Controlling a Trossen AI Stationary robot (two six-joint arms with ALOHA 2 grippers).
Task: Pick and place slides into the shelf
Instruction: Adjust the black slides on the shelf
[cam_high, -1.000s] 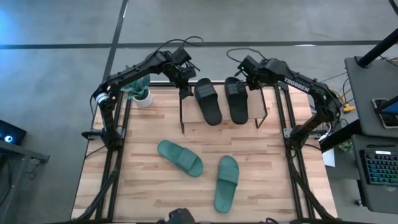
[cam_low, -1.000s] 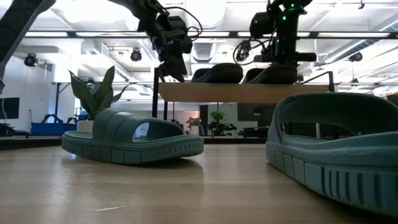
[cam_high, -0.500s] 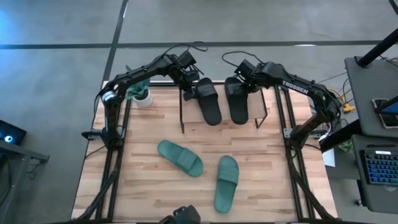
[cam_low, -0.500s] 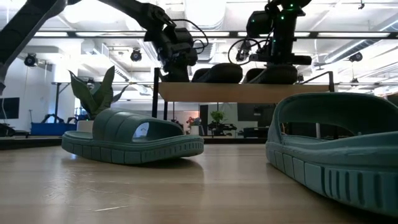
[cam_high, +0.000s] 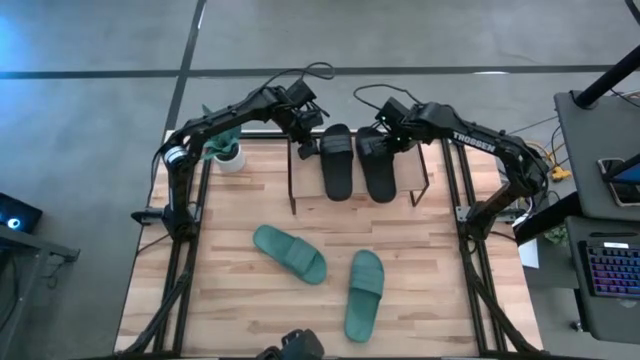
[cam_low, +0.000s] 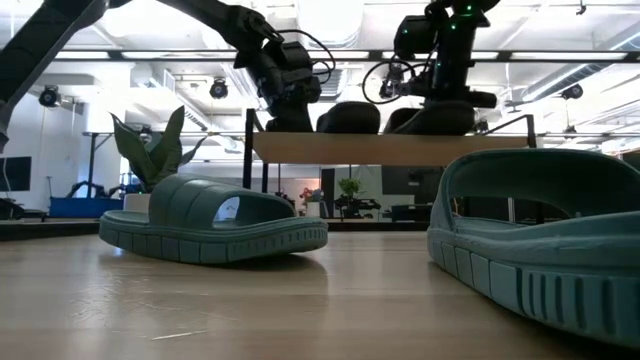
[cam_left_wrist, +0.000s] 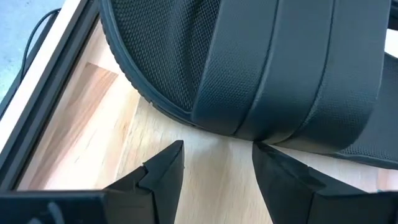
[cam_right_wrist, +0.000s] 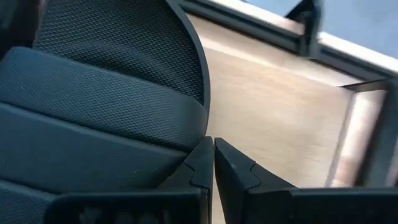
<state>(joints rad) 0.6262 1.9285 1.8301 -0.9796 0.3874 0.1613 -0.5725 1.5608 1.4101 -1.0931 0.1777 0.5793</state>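
Even, fairly bright indoor light fills every view. Seen from above, the wooden table (cam_high: 230, 300) is evenly lit with only faint soft shadows beside the green slides (cam_high: 290, 253); a blue glow tints the far left floor. At table height, bright ceiling lamps (cam_low: 220, 88) glare in the room behind, leaving the arms as dark silhouettes, and the near right green slide (cam_low: 540, 250) is large and slightly soft. Both wrist views are close and mildly blurred: the black slide (cam_left_wrist: 261, 68) shows woven texture, and the shelf (cam_right_wrist: 280, 106) board looks pale and hazy.
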